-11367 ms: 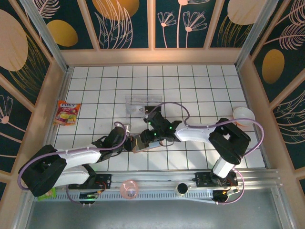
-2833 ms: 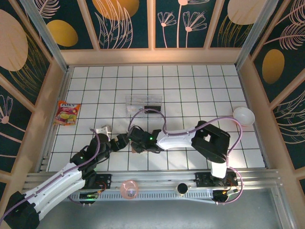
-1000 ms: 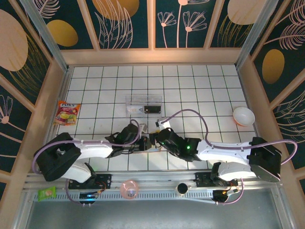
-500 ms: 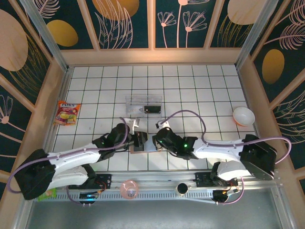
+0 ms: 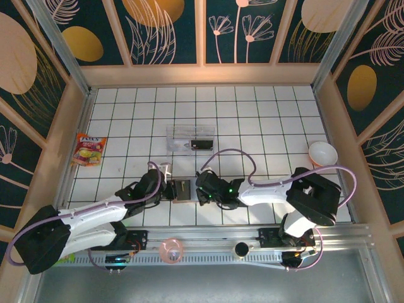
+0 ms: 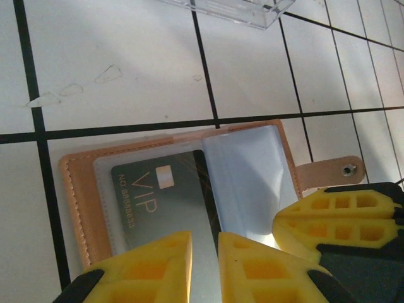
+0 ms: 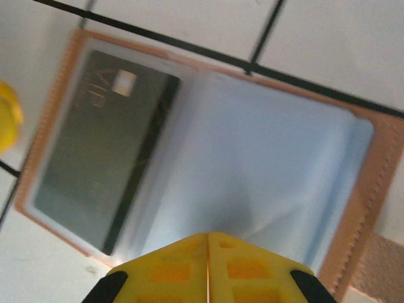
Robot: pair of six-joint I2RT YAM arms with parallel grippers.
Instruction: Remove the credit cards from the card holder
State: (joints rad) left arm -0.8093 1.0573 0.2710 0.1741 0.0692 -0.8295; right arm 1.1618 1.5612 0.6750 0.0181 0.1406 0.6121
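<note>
While the card holder (image 5: 182, 189) lies opened flat on the table (image 5: 252, 126) near the front edge, between the two arms, we judge that the step in hand is to pull out the black card (image 6: 164, 202). It sits under a clear sleeve in one half of the holder, with the letters VIP readable on it. The other half shows a pale grey-blue sleeve (image 7: 265, 164), and we see no card in it. A dark flat piece lies in the clear tray (image 5: 180, 134) further back, but it is too small to name with certainty.

The left gripper (image 6: 203, 240) hangs over the near edge of the holder, and its fingers stand a little apart, with nothing clearly clamped. The right gripper (image 7: 207, 240) has its fingers pressed together at the edge of the grey-blue sleeve; whether they pinch a leaf of it, we cannot tell.

For the next move, we think one gripper must hold the holder down while the other catches a free edge of the card and slides it out along the sleeve; otherwise the whole holder may lift.
</note>
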